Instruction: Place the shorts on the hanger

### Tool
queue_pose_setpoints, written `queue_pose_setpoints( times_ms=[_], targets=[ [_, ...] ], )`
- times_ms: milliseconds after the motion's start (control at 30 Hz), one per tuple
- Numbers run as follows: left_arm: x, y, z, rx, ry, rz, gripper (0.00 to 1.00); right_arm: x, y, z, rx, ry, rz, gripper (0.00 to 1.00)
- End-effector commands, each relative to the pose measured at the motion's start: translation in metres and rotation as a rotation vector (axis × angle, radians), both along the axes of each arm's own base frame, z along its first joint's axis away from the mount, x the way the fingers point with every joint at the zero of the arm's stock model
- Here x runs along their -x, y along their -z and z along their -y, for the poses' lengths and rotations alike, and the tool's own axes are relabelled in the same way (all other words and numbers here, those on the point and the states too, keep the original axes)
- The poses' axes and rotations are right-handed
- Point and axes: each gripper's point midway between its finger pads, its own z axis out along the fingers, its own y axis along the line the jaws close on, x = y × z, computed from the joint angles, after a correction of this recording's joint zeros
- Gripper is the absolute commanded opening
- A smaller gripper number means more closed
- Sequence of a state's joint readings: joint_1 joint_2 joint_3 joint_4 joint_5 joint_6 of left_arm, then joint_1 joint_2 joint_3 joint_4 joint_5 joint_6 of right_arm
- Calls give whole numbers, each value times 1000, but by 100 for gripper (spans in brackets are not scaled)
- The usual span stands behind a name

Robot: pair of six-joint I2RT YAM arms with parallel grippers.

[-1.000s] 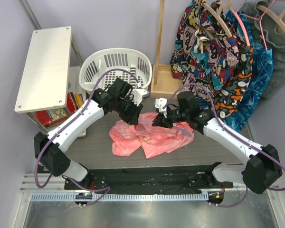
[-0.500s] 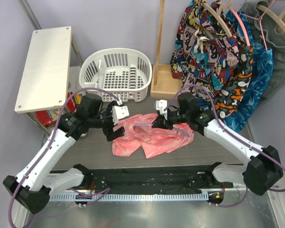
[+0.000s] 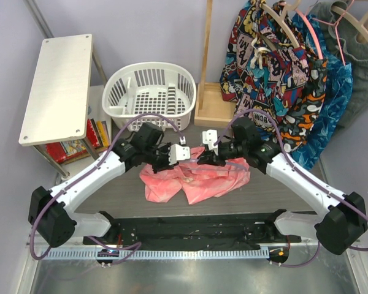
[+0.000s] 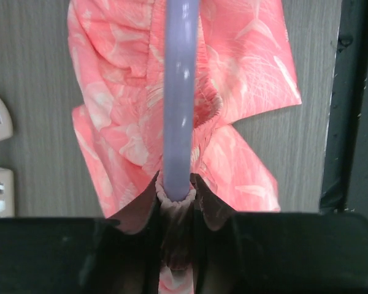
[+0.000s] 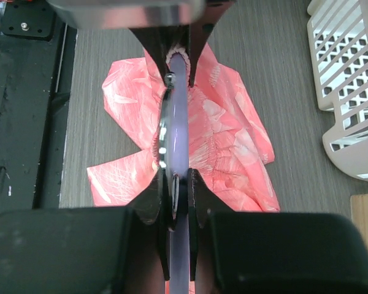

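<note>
The basket on the left showed nothing inside. The left hand was pinched shut on the hanger, with a bit of waistband caught in the grip. The right hand clamped the same bar further along, jaws nearly closed. The shorts lay crumpled on the tabletop beneath. Threading seemed to be in hand; next, the bar likely needed feeding through the fabric.

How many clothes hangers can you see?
5. A lavender hanger sits over the pink shorts in the middle. At the upper right hang a wooden hanger, two pink hangers and a second wooden hanger. Clothes may hide more.
</note>
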State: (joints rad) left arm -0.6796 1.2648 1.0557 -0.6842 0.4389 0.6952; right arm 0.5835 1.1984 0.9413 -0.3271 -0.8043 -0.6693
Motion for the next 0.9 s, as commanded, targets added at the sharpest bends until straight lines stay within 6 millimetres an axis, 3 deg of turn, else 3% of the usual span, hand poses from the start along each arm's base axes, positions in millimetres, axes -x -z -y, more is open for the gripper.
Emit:
queue_pose_setpoints(
  times_ms=[0, 33, 133, 167, 200, 300, 333, 500, 633, 700, 733, 800, 833, 867],
  targets=[
    [1, -12, 12, 60, -37, -66, 0, -1, -49, -4, -84, -15, 125, 3],
    [4, -12, 10, 68, -53, -109, 0, -3, -50, -3, -82, 9, 117, 7],
    [-1, -21, 1, 146, -153, -208, 0, -11, -50, 12, -85, 141, 42, 50],
    [-5, -23, -1, 166, -180, -217, 0, -13, -50, 19, -90, 187, 14, 69],
    [-13, -26, -6, 182, -220, -224, 0, -19, -56, 33, -96, 258, 40, 73],
    [-23, -29, -10, 207, -293, -248, 0, -23, -50, 58, -89, 348, 75, 78],
    [-26, -28, -11, 210, -315, -258, 0, -22, -58, 69, -100, 389, 117, 79],
    [-39, -19, -14, 240, -423, -361, 0, -13, -36, 92, 21, 407, 160, 80],
    [-46, -11, -14, 265, -475, -456, 0, -5, 16, 102, 162, 367, 101, 76],
    [-48, -6, -12, 268, -494, -497, 0, -15, 32, 105, 191, 381, 136, 73],
    [-49, -7, -11, 276, -494, -508, 0, -14, 52, 107, 218, 366, 142, 73],
    [-51, -6, -10, 281, -506, -541, 0, -24, 46, 102, 142, 371, 243, 75],
    [-53, -5, -10, 283, -509, -550, 0, -16, 69, 102, 141, 354, 225, 77],
    [-54, -4, -10, 284, -511, -558, 0, -14, 72, 99, 116, 337, 250, 79]
  ],
)
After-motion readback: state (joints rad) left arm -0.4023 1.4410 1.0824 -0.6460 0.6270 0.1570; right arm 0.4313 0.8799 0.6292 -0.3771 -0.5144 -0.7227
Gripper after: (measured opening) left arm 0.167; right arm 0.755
